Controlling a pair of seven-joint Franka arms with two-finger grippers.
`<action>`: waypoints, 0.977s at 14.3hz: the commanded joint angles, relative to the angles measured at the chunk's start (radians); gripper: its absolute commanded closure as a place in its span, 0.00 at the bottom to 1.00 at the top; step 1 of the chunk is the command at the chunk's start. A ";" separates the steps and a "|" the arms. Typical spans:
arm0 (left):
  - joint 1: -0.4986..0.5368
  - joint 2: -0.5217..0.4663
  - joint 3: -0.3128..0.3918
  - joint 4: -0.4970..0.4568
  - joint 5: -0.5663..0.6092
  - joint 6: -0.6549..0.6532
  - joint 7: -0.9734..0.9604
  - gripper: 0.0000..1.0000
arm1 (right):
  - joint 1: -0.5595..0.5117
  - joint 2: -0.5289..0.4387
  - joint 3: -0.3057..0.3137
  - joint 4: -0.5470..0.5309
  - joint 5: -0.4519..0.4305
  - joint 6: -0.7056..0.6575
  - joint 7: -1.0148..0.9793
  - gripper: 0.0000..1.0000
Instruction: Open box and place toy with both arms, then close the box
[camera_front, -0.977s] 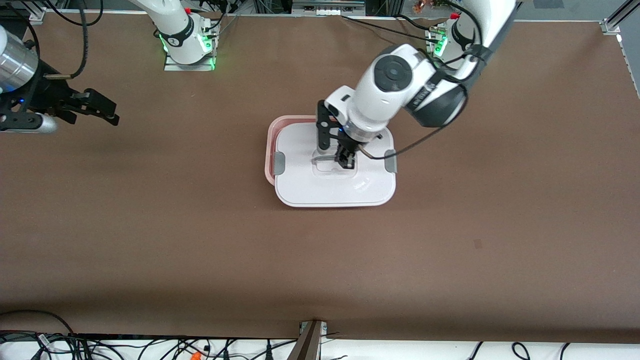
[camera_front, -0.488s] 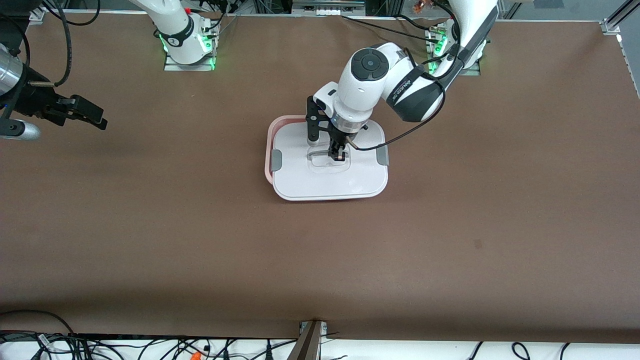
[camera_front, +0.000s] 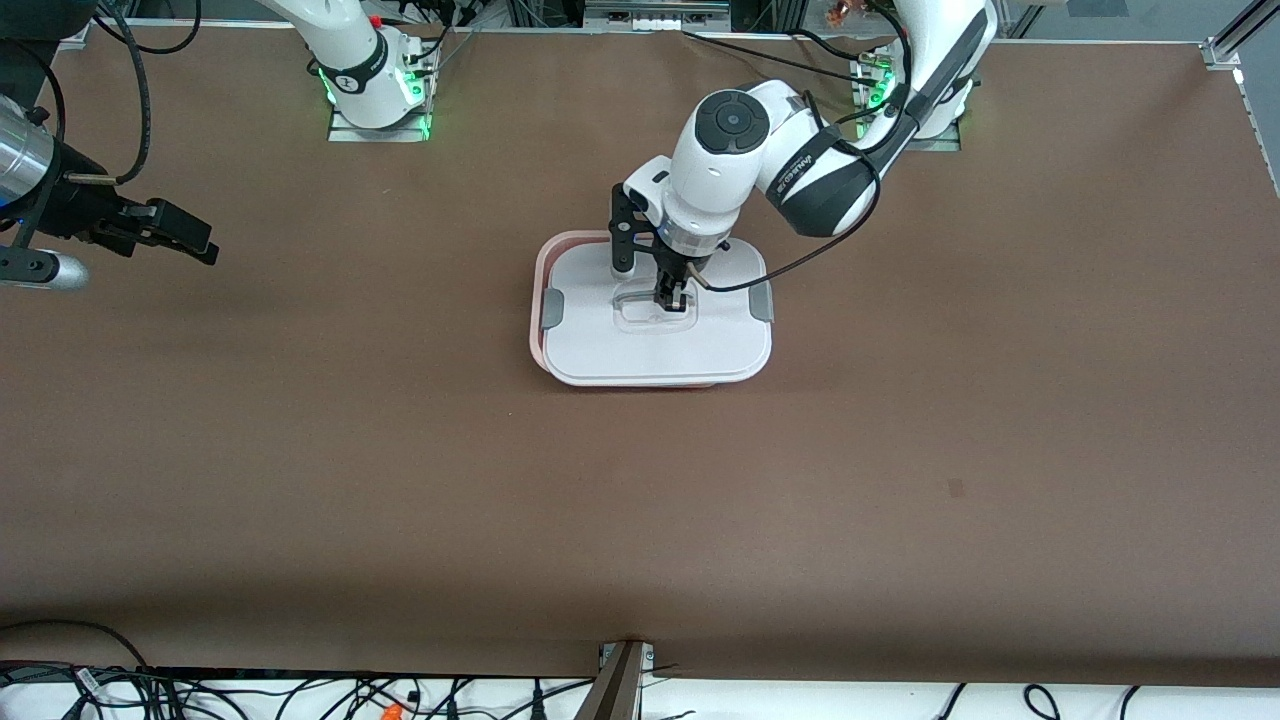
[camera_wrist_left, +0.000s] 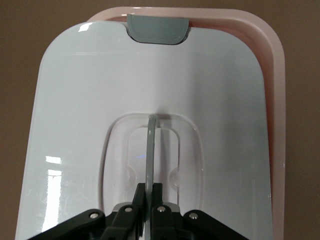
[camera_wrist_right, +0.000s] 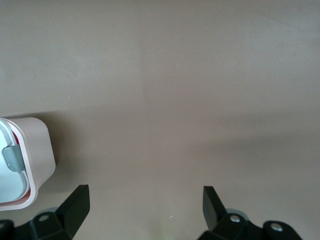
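Left gripper (camera_front: 668, 298): I saw it clamped on the lid (camera_front: 655, 345) handle (camera_wrist_left: 150, 150)
Box (camera_wrist_left: 275, 100): pink rim showed beside the lid
Right gripper (camera_front: 185, 238): spread wide, waiting over bare table (camera_front: 400, 480)
Toy: hidden from me

Lid (camera_wrist_left: 90, 100) glossy white plastic; table (camera_front: 900, 450) matt brown.

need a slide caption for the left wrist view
Left tool shut on the clear handle of the white lid, which sits slightly askew on the pink box.
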 joint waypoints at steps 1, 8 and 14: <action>0.014 -0.039 -0.001 -0.033 0.036 0.024 -0.006 1.00 | 0.000 0.015 0.000 0.014 0.003 -0.005 0.017 0.00; 0.104 -0.056 -0.056 -0.027 -0.068 0.040 0.000 1.00 | -0.002 0.016 -0.002 0.012 0.005 -0.013 0.016 0.00; 0.109 -0.008 -0.090 -0.035 -0.085 0.105 -0.003 1.00 | -0.002 0.016 -0.002 0.011 0.008 -0.013 0.020 0.00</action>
